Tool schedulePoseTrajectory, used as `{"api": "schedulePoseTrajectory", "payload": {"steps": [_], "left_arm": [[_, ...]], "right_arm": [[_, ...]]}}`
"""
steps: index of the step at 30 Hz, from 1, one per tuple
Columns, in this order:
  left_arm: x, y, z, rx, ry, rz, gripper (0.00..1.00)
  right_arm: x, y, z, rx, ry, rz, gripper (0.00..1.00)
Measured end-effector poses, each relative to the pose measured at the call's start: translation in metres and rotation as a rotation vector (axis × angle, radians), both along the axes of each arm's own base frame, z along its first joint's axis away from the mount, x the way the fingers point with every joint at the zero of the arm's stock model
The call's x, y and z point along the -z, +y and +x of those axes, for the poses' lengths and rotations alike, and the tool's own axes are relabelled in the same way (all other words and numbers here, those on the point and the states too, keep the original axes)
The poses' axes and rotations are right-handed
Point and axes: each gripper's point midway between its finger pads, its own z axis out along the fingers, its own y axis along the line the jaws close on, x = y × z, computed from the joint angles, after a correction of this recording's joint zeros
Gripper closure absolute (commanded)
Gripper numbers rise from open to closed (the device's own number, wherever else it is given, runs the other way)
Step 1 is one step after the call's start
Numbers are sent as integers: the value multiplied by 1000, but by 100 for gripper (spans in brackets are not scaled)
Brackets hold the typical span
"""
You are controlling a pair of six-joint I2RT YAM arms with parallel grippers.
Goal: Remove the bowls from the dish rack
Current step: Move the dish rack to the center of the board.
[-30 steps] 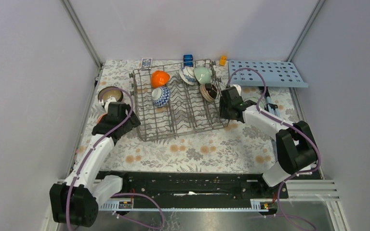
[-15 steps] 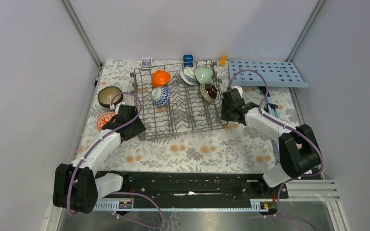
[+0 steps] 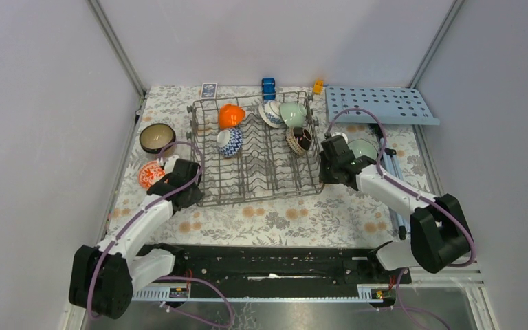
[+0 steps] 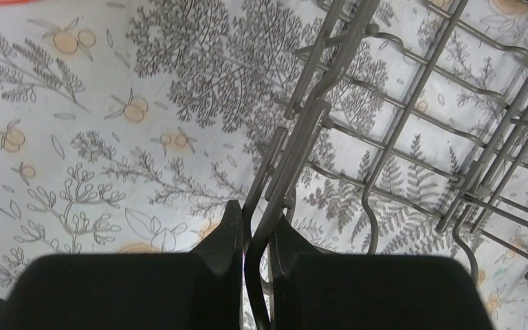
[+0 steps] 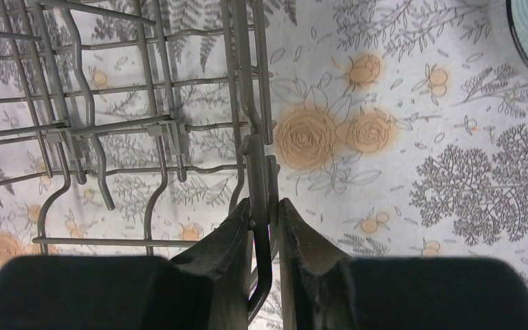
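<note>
The grey wire dish rack (image 3: 247,200) sits mid-table on the floral cloth. Inside it at the back are an orange bowl (image 3: 231,115), two blue-and-white bowls (image 3: 229,142) (image 3: 271,113), a pale green bowl (image 3: 293,113) and a dark brown bowl (image 3: 298,138). My left gripper (image 3: 192,192) is at the rack's near-left corner; in the left wrist view it (image 4: 256,223) is shut on a rim wire (image 4: 295,148). My right gripper (image 3: 326,173) is at the near-right corner, and it (image 5: 265,213) is shut on the rack's corner wire (image 5: 256,172).
Outside the rack, a dark brown bowl (image 3: 157,137) and a red-and-white bowl (image 3: 150,174) rest at the left, and a pale green bowl (image 3: 364,148) at the right. A light-blue holed board (image 3: 379,104), a blue block (image 3: 269,85), an orange block (image 3: 317,86) and a card (image 3: 208,89) lie along the back.
My left gripper left the bowls at the left, came to the rack's near-left corner and closed on its wire. My right gripper closed on the near-right corner. The rack shifted slightly.
</note>
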Motion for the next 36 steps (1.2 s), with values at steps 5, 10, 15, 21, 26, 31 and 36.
{"api": "schedulePoseTrajectory", "payload": {"steps": [5, 10, 15, 21, 26, 31, 36], "left_arm": [[-2, -3, -23, -4, -4, -23, 100], [-3, -7, -47, 2, 17, -19, 100], [-1, -14, -66, 21, 27, -28, 100], [-1, -21, -82, 41, 22, -48, 100], [-2, -21, -92, 43, 29, -48, 95], [-3, -17, -98, 47, 30, -40, 62], [-16, -30, -96, 36, 12, -122, 38]], "right_arm": [[-1, -2, -22, -25, 18, 6, 85], [-3, -4, -45, -44, 27, 7, 84], [-3, -12, -69, -43, 32, 20, 83], [-2, -20, -94, -29, 38, 50, 81], [-3, -21, -106, -33, 58, 66, 61], [-14, -14, -108, -37, 41, 126, 34], [-35, -8, -102, -44, 11, 154, 18]]}}
